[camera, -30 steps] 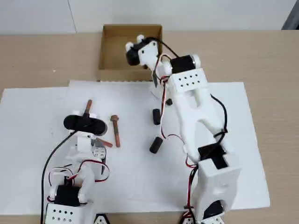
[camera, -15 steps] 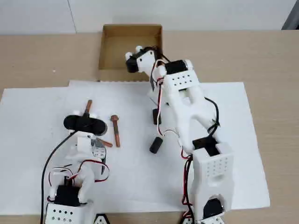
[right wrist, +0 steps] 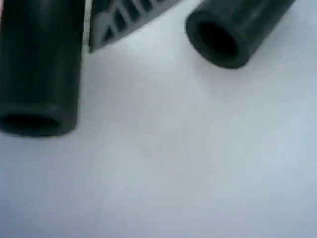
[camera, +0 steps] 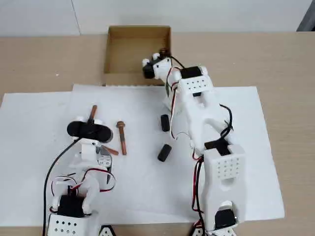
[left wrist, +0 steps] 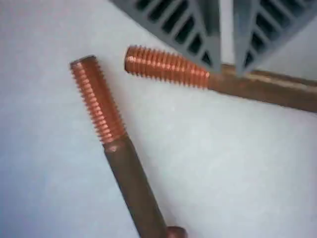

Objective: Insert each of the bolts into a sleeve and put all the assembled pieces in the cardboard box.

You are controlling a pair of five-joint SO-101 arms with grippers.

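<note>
Left gripper (left wrist: pixel 227 54) is parked low over the white paper (camera: pixel 44 128) on the counter (camera: pixel 285 59). Its jaws are pretty much closed, just a thin slit between them, and the tips sit right on top of a copper bolt (left wrist: pixel 257 89) lying flat across them. A second bolt (left wrist: pixel 116 148) lies just beside it at an angle, not touching. In the high view a third bolt (camera: pixel 92 112) pokes out from behind that arm's wrist.

Right gripper (right wrist: pixel 114 25) is down near the two black sleeves. One sleeve (right wrist: pixel 39 69) is right beside it, the other sleeve (right wrist: pixel 233 29) a bit apart. Can't tell if this gripper is open or closed.

The cardboard box (camera: pixel 112 49) sits just past the paper's far edge, and most of the bolts and sleeves are lying out on the paper.
</note>
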